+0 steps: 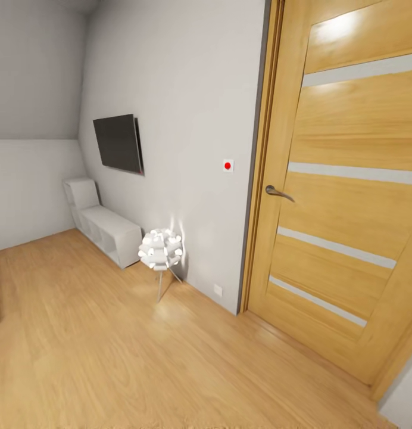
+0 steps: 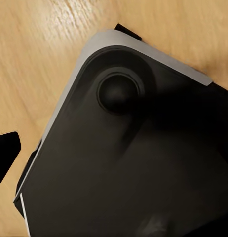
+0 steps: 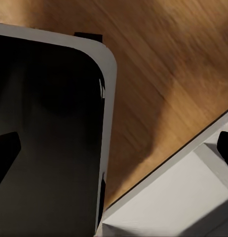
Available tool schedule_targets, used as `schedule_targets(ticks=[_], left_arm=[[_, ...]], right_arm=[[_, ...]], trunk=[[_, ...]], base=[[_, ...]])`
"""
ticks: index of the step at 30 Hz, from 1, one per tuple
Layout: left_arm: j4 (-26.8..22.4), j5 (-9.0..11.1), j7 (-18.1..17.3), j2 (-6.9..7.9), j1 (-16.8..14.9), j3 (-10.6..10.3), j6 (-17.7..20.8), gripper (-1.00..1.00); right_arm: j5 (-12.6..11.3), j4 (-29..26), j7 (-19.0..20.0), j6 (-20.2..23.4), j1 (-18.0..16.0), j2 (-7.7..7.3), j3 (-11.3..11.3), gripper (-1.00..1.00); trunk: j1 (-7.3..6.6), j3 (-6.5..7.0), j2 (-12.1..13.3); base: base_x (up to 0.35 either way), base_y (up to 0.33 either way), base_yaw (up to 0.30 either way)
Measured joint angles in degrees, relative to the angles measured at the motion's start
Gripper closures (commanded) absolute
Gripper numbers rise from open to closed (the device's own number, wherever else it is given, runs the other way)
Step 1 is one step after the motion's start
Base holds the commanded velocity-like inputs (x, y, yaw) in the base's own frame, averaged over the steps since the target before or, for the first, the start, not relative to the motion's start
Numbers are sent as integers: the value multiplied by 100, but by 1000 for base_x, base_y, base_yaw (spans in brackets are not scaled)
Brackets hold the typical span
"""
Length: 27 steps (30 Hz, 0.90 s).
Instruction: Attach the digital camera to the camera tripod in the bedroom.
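Head view, room: the bedroom [image 1: 170, 71] has a sloped grey-white wall and a light wood floor [image 1: 111, 357] running from 9 o'clock to 5 o'clock.
Head view, door: a wooden door [image 1: 349, 196] with pale horizontal strips fills the 3 o'clock side; its grey lever handle [image 1: 279, 192] points toward 3 o'clock.
Head view, wall: a dark wall TV [image 1: 118, 143] hangs at 10 o'clock, and a small white plate with a red dot [image 1: 228, 165] sits just left of the door frame.
Head view, floor items: white cube shelves [image 1: 108, 229] stand against the wall at 9 o'clock; near them a white ball-shaped lamp [image 1: 160, 249] stands on thin legs.
Left wrist view: a black robot base [image 2: 133, 163] with a grey rim lies over the wood floor; a dark fingertip [image 2: 5, 153] of the left hand shows at the edge, opening cannot be told.
Right wrist view: a black grey-rimmed panel [image 3: 50, 138], wood floor, and a white ledge [image 3: 183, 197]; dark fingertips [image 3: 5, 153] of the right hand at both edges stand wide, holding nothing.
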Motion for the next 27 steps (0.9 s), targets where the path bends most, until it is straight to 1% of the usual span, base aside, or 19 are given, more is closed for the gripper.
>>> schedule_targets(ticks=[3, 6, 16, 20, 21, 24, 25, 27], left_arm=[[0, -5, 1, -5, 0, 7, 0, -100], [1, -3, 1, -4, 0, 5, 2, -100], [-26, -10, -20, 11, 0, -28, 6, -100], [-148, -15, -22, 65, 0, -17, 62, -100], [-293, -22, -19, 114, -1, -14, 103, -100], [-658, -72, -21, 182, -3, 16, 304, -100], [-950, -107, -20, 229, -17, 28, 609, -100], [-1297, -118, -12, 303, -42, 21, 1084, -100]], right_arm=[[-1, 0, 0, 0, -2, 0, 0, -100], [1, 0, 3, 0, 0, 0, 0, -100], [15, -10, 9, -41, -3, 3, 7, -100], [56, -60, 30, -20, -3, 12, 32, -100], [99, -102, 33, -14, -5, 17, 39, -100], [235, -249, 41, 22, -14, 21, 45, -100], [370, -460, 46, 125, -30, 24, 46, -100], [495, -769, 54, 333, -68, 27, 42, -100]], trunk=[[0, 0, 0], [-2, 0, 0], [-3, 0, 0], [-3, 0, 0], [-3, 1, 0], [-3, 1, 0], [-3, 2, 0], [-3, 2, 1]], base=[[-247, -8, 0], [-112, -6, 0], [-23, -1, 0], [-3, 0, 0], [-1, 0, 0], [0, 0, 0], [0, 0, 0], [0, 0, 0]])
